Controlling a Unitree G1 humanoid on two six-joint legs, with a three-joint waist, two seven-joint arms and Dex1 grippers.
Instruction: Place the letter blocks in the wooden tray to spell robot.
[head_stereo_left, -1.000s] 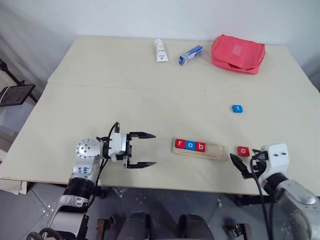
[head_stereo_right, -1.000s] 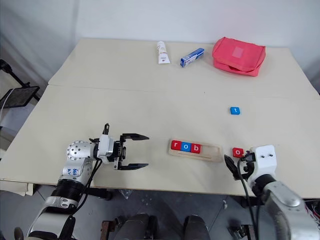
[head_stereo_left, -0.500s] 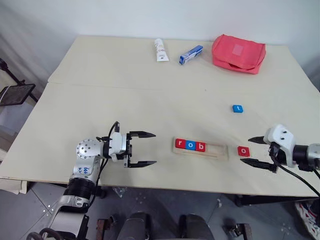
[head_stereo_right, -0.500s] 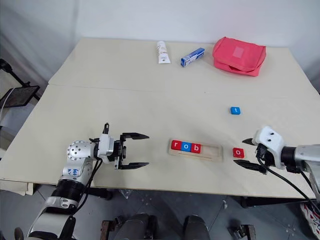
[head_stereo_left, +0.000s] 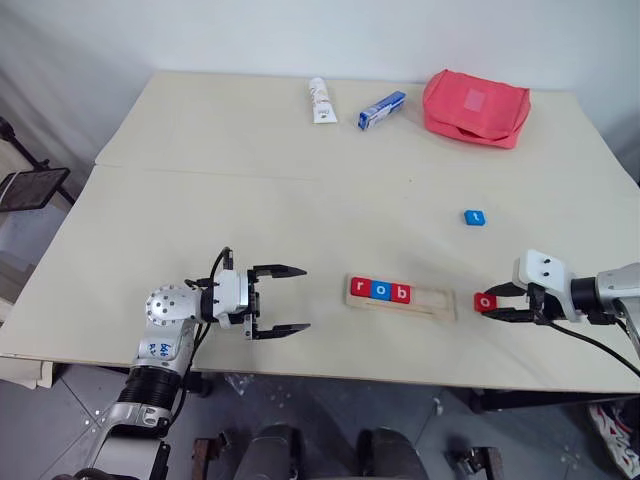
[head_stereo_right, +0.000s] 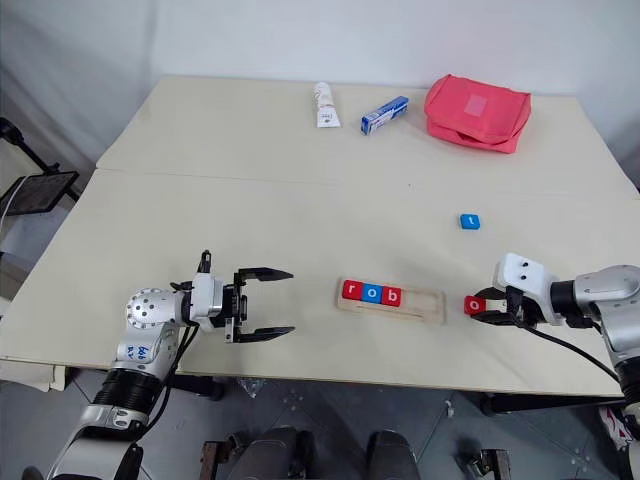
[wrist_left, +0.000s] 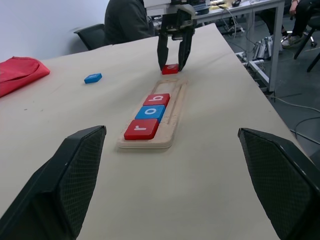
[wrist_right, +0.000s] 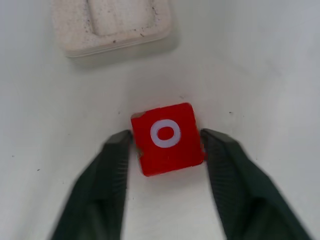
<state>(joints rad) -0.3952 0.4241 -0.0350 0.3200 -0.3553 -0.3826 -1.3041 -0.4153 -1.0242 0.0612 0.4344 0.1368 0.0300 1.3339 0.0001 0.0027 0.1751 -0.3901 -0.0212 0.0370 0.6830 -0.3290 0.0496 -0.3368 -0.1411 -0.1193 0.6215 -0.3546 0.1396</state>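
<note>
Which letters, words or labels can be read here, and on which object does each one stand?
"r": red block in the wooden tray.
"o": blue block in the tray.
"b": red block in the tray.
"o": red block between the right gripper's jaws.
"t": loose blue block.
White tube, blue-and-white box: print too small.

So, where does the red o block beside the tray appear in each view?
Left eye: red o block, right of the wooden tray, at the right gripper.
Right eye: the same.
Left wrist: far end, past the tray.
Right wrist: centre, between the fingers.
Shared landmark: the tray's empty end.
</note>
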